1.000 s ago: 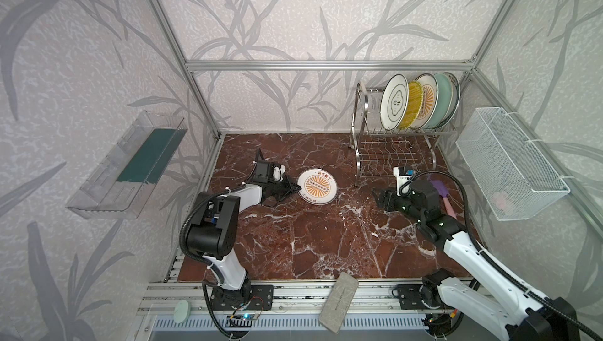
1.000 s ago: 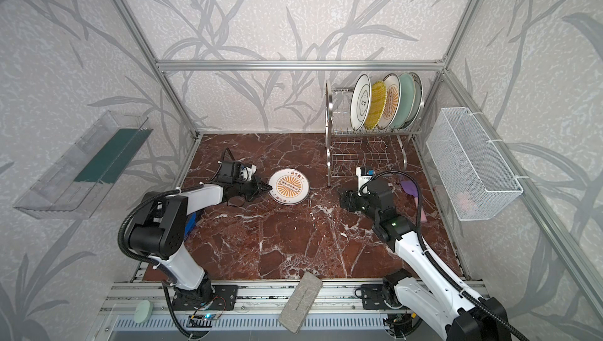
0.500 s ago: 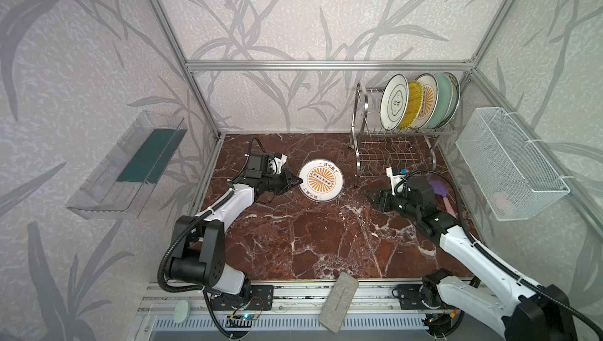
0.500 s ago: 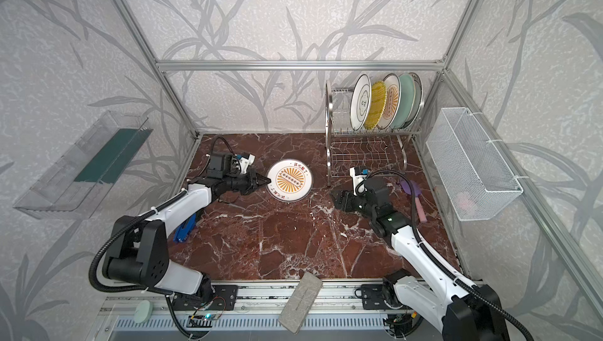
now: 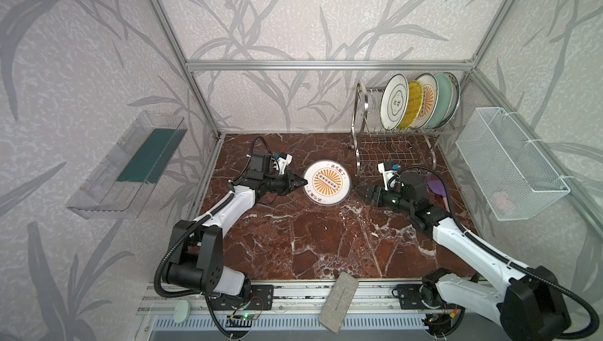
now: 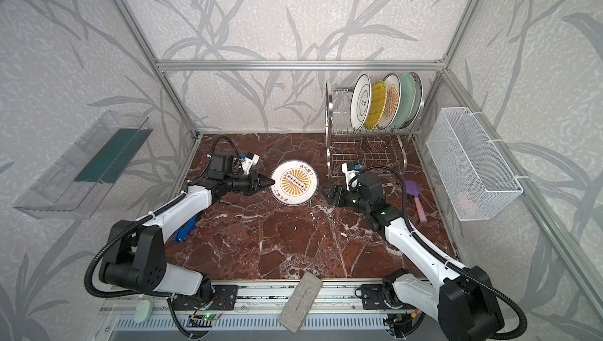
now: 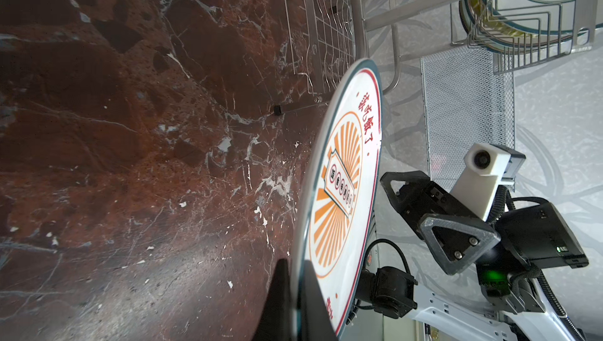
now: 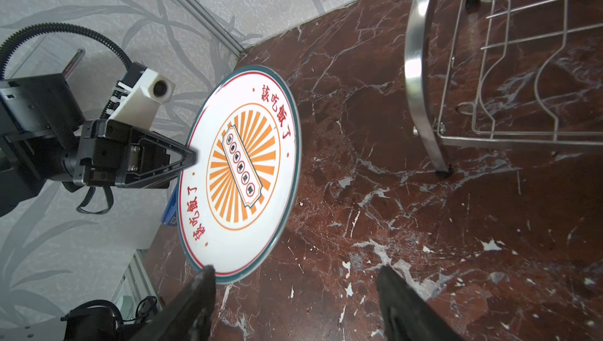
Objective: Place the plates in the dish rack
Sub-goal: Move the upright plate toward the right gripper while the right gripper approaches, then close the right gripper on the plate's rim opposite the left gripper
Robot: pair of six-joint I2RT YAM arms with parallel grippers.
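Observation:
A white plate with an orange sunburst [image 5: 327,182] [image 6: 294,182] [image 8: 241,166] hangs tilted above the marble. My left gripper [image 5: 305,182] [image 6: 272,182] [image 7: 296,267] is shut on its left rim. My right gripper [image 5: 359,191] [image 6: 323,191] [image 8: 295,269] stands open just right of the plate, one finger close to its rim, nothing between the jaws. The steel dish rack [image 5: 396,147] [image 6: 365,150] [image 8: 421,62] stands at the back right. Its upper tier holds several plates upright: black-ringed white [image 5: 394,103], yellow [image 5: 412,104], a second sunburst [image 5: 427,99] and mint [image 5: 443,99].
A white mesh basket [image 5: 509,163] hangs on the right wall and a clear tray [image 5: 130,163] on the left wall. A purple spatula [image 6: 412,195] lies right of my right arm, a blue object [image 6: 184,230] under my left arm, a grey block [image 5: 337,302] on the front rail.
My left arm has stretched out and carried the sunburst plate slightly right and up. My right gripper has moved left, closer to the plate's right rim.

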